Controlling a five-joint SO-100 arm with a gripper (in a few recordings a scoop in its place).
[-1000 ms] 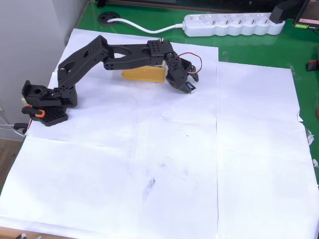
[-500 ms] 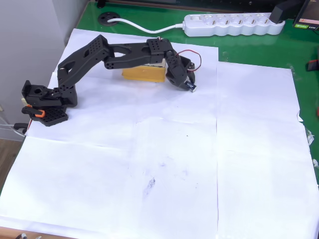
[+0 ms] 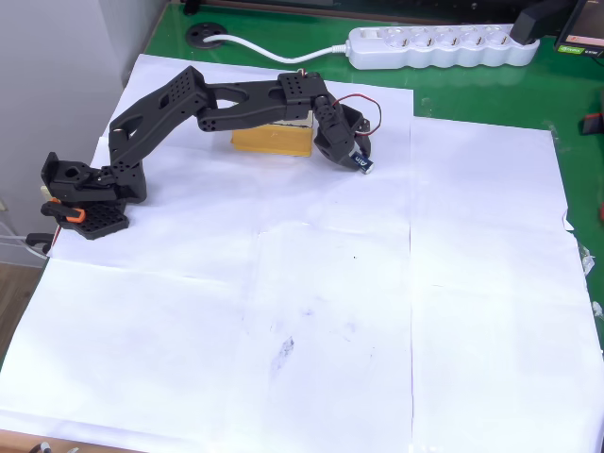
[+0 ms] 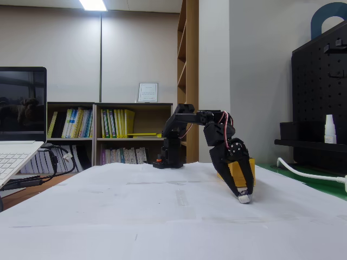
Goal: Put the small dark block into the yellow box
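Note:
The yellow box (image 3: 269, 142) lies on the white paper at the back, largely covered by my black arm; in the fixed view the yellow box (image 4: 242, 171) stands right behind the fingers. My gripper (image 3: 358, 160) points down just right of the box, shut on the small dark block (image 3: 360, 163), whose white label faces up. In the fixed view the gripper (image 4: 242, 194) holds the block (image 4: 244, 198) at its tip, at or barely above the paper. I cannot tell whether the block touches the sheet.
White paper sheets (image 3: 311, 311) cover the table, with green mat (image 3: 491, 94) around them. A white power strip (image 3: 439, 45) and its cable lie at the back. The arm's base (image 3: 85, 193) sits at the left edge. A laptop (image 4: 19, 135) stands at the left.
The gripper with the block has crept slightly back and toward the box's right end, and the wrist has tucked in a little. The open finger has closed onto the block. Nothing else moved.

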